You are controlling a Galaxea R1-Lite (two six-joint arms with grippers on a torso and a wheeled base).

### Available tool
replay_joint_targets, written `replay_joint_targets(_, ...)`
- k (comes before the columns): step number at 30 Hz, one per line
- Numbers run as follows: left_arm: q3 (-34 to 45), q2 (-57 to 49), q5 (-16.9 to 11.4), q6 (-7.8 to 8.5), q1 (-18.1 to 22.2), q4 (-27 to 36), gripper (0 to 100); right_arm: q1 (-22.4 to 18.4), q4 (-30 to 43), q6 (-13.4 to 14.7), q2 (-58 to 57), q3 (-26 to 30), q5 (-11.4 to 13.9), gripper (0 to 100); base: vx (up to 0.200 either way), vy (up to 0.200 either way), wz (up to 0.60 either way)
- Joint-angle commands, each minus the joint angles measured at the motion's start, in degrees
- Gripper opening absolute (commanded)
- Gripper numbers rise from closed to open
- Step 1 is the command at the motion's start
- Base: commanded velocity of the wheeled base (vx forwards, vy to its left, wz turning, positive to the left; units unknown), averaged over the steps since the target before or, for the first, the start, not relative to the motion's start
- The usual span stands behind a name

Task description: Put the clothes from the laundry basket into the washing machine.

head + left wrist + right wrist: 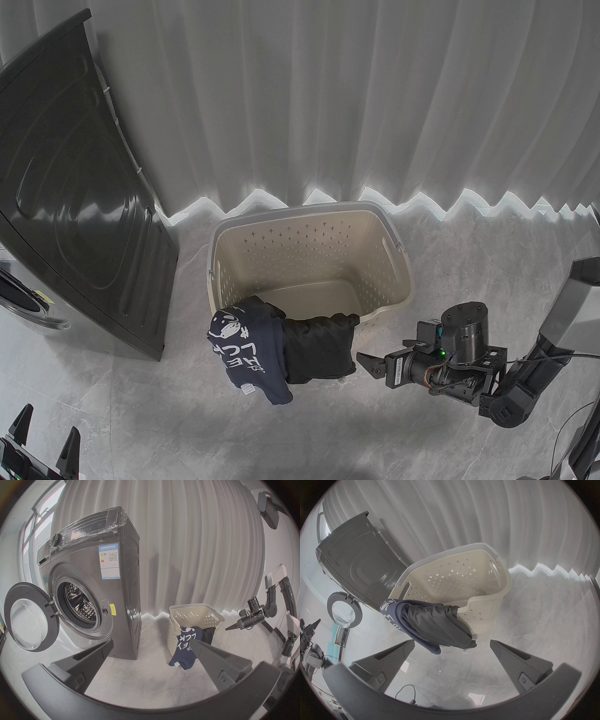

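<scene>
The navy T-shirt (250, 356) and a black garment (319, 353) hung over the near rim of the laundry basket (400, 250). The right gripper (367, 363) stood released and empty just beside the black garment. I think it should pinch deep and take both layers.

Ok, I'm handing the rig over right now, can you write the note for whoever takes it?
Left gripper: open, empty, low, facing the washing machine.
Right gripper: open, empty, just short of the black garment, not touching it.
Navy garment and black garment hang over the laundry basket's near rim; its bottom looks bare.
Door open; no clothes visible in the drum.
Done: nothing loaded.
Left: move both garments into the drum.
</scene>
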Motion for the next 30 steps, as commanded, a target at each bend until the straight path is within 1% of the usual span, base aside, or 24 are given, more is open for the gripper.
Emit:
replay_joint_targets(1,1.0,-0.9,0.0,-0.02,0.0,0.0,100,0.9,0.0,-0.1,1.8,-1.5,0.0,100,0.000,0.000,0.00)
replay_joint_targets(7,1.0,-0.9,0.0,-0.02,0.0,0.0,100,1.7,-0.2,-0.1,4.1,-2.6,0.0,100,0.000,0.000,0.00)
replay_joint_targets(14,1.0,-0.9,0.0,-0.02,0.0,0.0,100,3.1,-5.4,-0.9,9.9,-6.3,0.2,100,0.000,0.000,0.00)
replay_joint_targets(20,1.0,-0.9,0.0,-0.02,0.0,0.0,100,3.0,-5.7,-1.2,13.9,-10.5,0.5,100,0.000,0.000,0.00)
replay_joint_targets(26,1.0,-0.9,0.0,-0.02,0.0,0.0,100,3.0,-5.8,-2.3,16.7,-14.2,0.7,100,0.000,0.000,0.00)
replay_joint_targets(30,1.0,-0.9,0.0,-0.02,0.0,0.0,100,3.4,-6.0,-2.3,19.0,-15.9,0.7,100,0.000,0.000,0.00)
